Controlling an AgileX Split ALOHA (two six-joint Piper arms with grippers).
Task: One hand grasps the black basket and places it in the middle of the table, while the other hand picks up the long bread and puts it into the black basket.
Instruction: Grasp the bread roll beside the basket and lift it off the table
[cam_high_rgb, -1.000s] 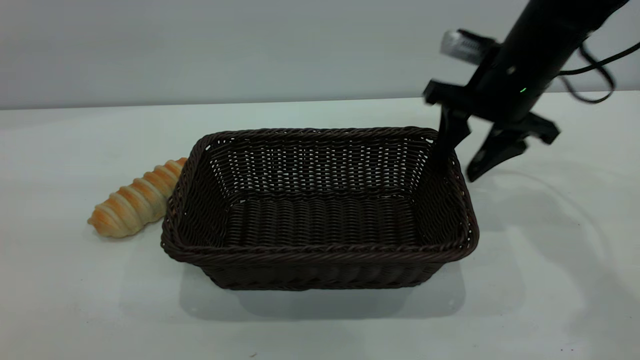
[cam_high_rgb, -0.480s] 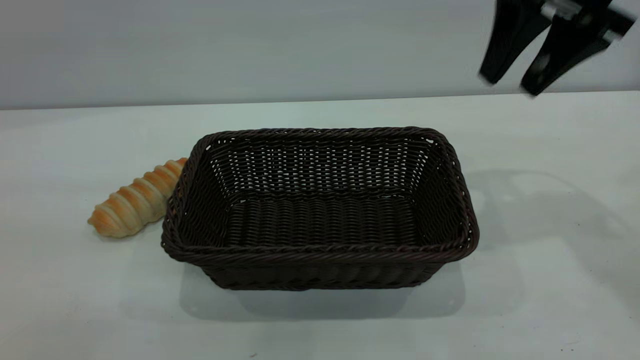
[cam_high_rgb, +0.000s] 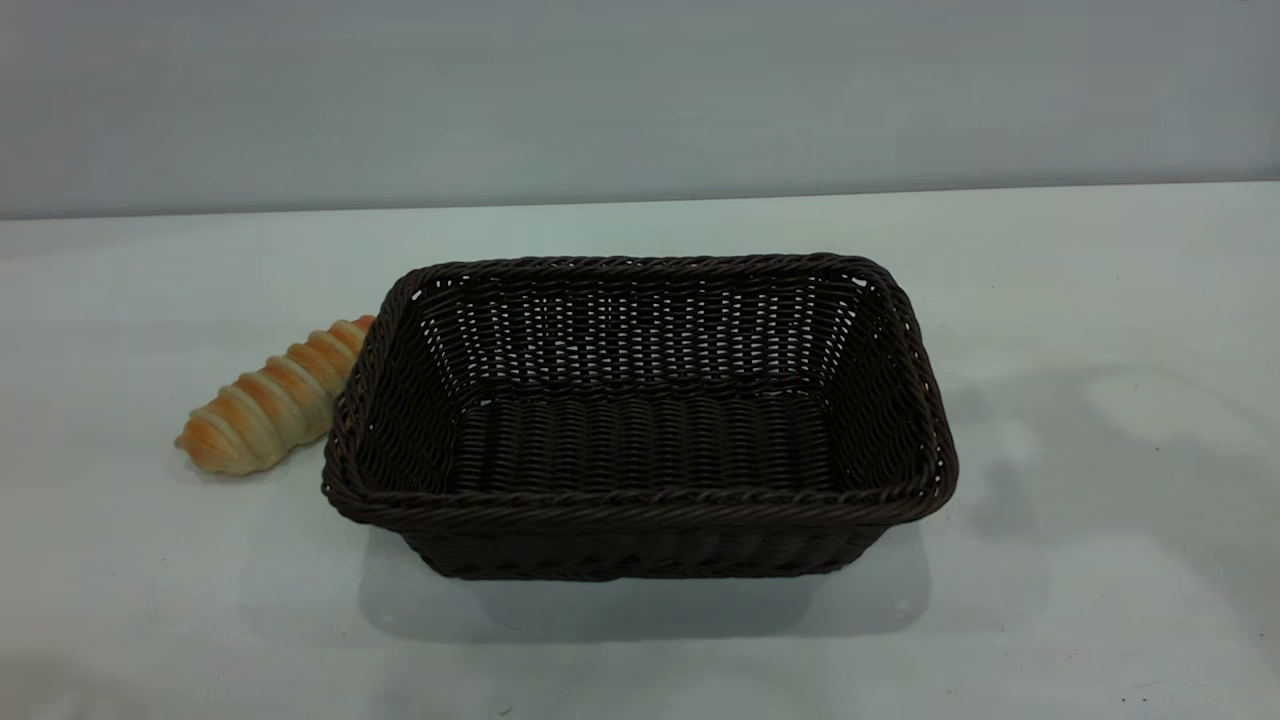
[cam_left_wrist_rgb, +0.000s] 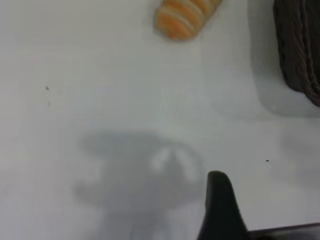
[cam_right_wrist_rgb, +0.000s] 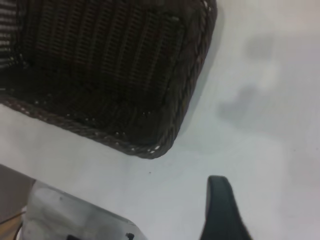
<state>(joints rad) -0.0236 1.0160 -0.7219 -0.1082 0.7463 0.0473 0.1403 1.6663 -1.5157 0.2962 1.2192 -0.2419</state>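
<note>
The black basket (cam_high_rgb: 640, 505) stands empty in the middle of the table (cam_high_rgb: 1100, 520). The long bread (cam_high_rgb: 268, 400) lies on the table against the basket's left end. Neither arm shows in the exterior view. My left gripper (cam_left_wrist_rgb: 272, 197) hangs open and empty above bare table, with one finger (cam_left_wrist_rgb: 220, 205) showing; the long bread (cam_left_wrist_rgb: 185, 17) and a corner of the basket (cam_left_wrist_rgb: 300, 45) lie beyond it. My right gripper (cam_right_wrist_rgb: 272, 200) hangs open and empty above the table beside a basket corner (cam_right_wrist_rgb: 100, 60); only one finger (cam_right_wrist_rgb: 220, 207) shows.
A pale grey object (cam_right_wrist_rgb: 75, 215) sits past the table's edge in the right wrist view. Bare tabletop runs in front of the basket and to its right. A grey wall (cam_high_rgb: 640, 90) stands behind the table.
My right gripper rose from the basket's right rim, up and to the right, and has left the exterior view. The basket and the bread have not moved.
</note>
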